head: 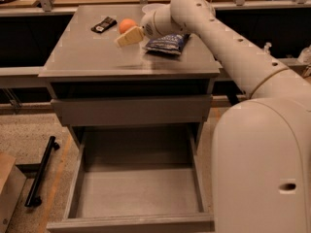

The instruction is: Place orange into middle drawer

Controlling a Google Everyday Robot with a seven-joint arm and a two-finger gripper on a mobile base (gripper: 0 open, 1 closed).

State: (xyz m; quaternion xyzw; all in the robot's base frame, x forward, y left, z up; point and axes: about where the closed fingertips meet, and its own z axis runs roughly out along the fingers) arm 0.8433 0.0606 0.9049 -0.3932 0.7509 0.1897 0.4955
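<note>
The orange (127, 24) sits on the grey cabinet top (92, 52), towards the back and left of centre. My gripper (129, 37) hangs just in front of the orange and slightly to its right, close over the top; I cannot tell whether it touches the fruit. The arm reaches in from the right. The middle drawer (138, 191) is pulled out wide below, and its bare grey floor holds nothing. The closed upper drawer panel (131, 109) sits above it.
A blue chip bag (167, 42) lies on the top right of the gripper. A small black packet (103, 24) lies left of the orange. A white bowl (149, 8) stands at the back edge. A black bar (41, 171) lies on the floor to the left.
</note>
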